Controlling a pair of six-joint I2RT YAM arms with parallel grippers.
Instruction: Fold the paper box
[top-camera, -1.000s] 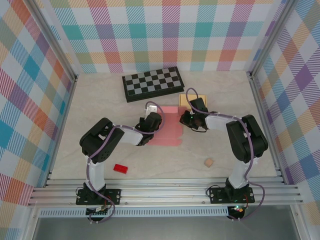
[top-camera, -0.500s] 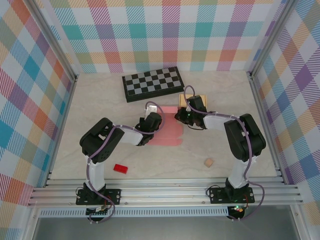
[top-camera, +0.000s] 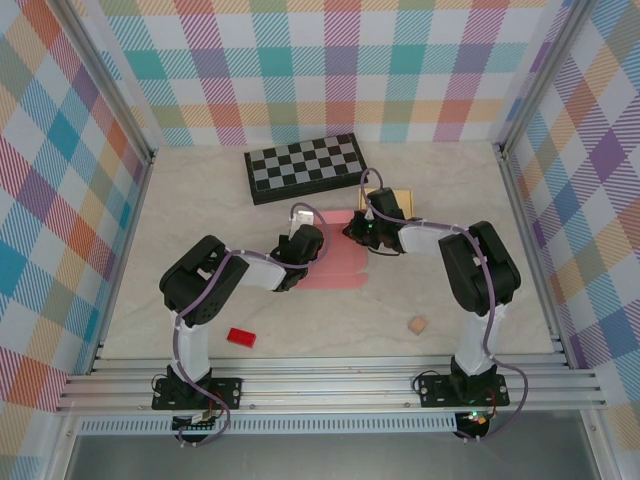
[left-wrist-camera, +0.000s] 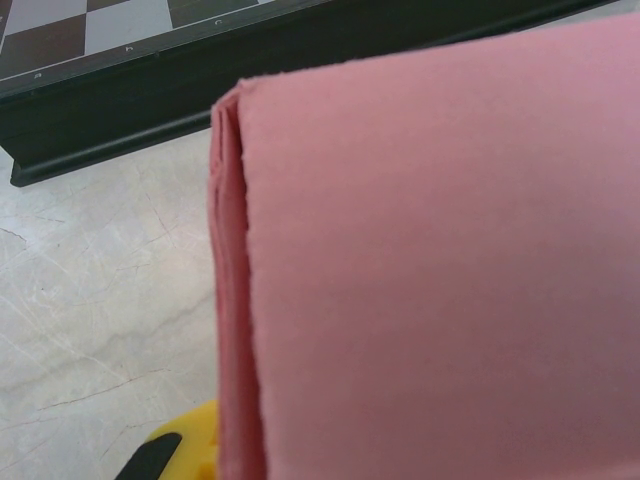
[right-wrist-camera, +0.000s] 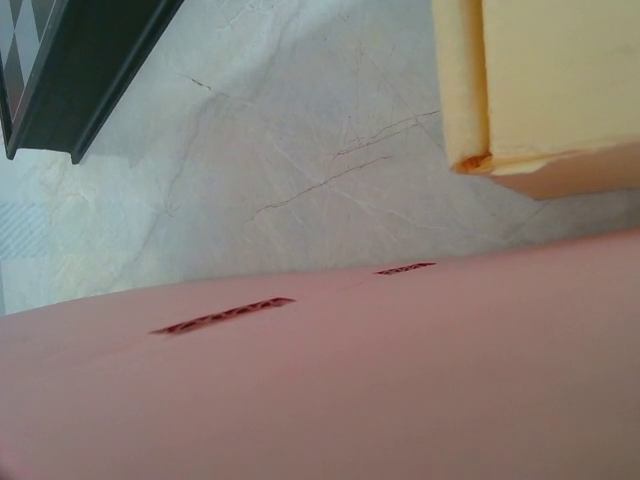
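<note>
Left tool (top-camera: 308, 243) clamps the left edge of the flat pink paper box (top-camera: 335, 270). Right tool (top-camera: 352, 231) pinches its far right corner.

Pink paper box (left-wrist-camera: 430, 260) matt, smooth; table (right-wrist-camera: 300, 150) marble-look, faintly veined.

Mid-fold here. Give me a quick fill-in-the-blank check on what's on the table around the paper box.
1. Behind the pink paper box lies a black-and-white ____.
2. The small block far to the left of the tan cube is ____ in colour.
3. In the right wrist view, the box's pink surface shows ____ dark slits.

Missing words: chessboard; red; two.
</note>
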